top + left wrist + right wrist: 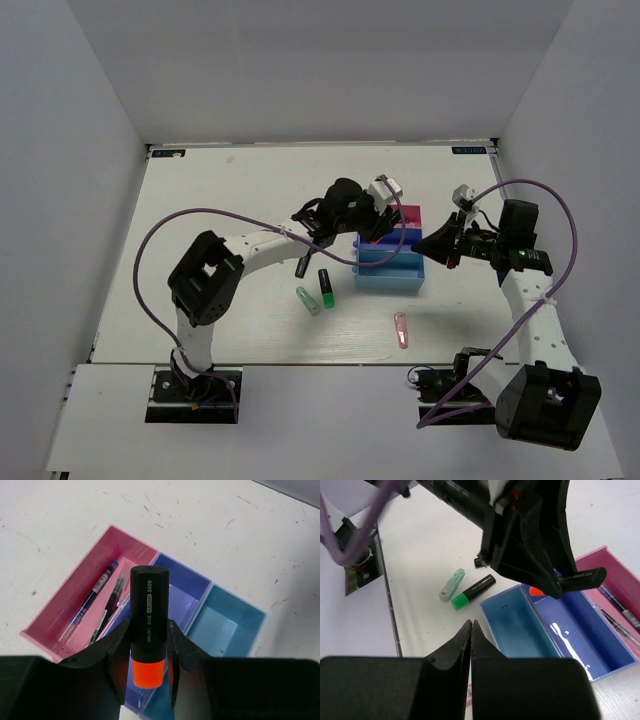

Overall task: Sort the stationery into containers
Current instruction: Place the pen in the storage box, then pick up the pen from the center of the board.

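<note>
Gripping a black marker [148, 605] around its middle with the left gripper [147, 645], closed part way to fit it, orange end pointing back toward the wrist. Hanging over three joined trays: pink tray [70, 587] ahead and to the left of the fingers, with thin pens [95, 595] inside; dark blue tray [185, 580] just ahead; light blue tray [227, 612] off to the right. Hard to tell whether the marker's tip is over pink or dark blue, so letting go now could drop it in the wrong tray or bounce it off the wall between. Over on the right, the right gripper [471, 630] pinched fully shut on nothing, hovering beside the light blue tray. Close to the left arm [520, 525], so could bump it. Lying on the table [420, 555] beyond its tip: a green-ended marker [472, 591] and a pale green stick [452, 584], just beside each other, so easy to grab both at once.
</note>
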You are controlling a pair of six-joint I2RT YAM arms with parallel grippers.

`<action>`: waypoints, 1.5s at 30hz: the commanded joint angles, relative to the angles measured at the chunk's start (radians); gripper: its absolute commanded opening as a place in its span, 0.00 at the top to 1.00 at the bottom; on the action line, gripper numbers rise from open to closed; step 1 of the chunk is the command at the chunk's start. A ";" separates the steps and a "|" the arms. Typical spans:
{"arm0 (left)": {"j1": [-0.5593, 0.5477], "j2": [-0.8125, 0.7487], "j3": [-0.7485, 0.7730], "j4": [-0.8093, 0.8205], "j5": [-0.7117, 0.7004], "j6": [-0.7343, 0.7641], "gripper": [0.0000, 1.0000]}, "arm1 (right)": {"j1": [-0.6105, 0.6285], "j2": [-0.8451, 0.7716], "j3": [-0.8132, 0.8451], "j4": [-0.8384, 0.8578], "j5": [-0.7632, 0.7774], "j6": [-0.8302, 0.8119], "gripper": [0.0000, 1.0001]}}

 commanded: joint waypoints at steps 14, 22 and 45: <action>0.030 0.109 0.114 0.123 0.019 -0.103 0.38 | -0.112 -0.006 -0.009 0.063 -0.129 0.007 0.69; 0.039 -0.006 0.035 0.125 0.008 -0.127 0.99 | -0.140 0.006 -0.004 0.067 -0.123 0.049 0.79; 0.235 -0.049 -0.041 -0.693 -0.411 -0.296 0.33 | -0.140 0.093 0.103 -0.022 0.096 0.268 0.62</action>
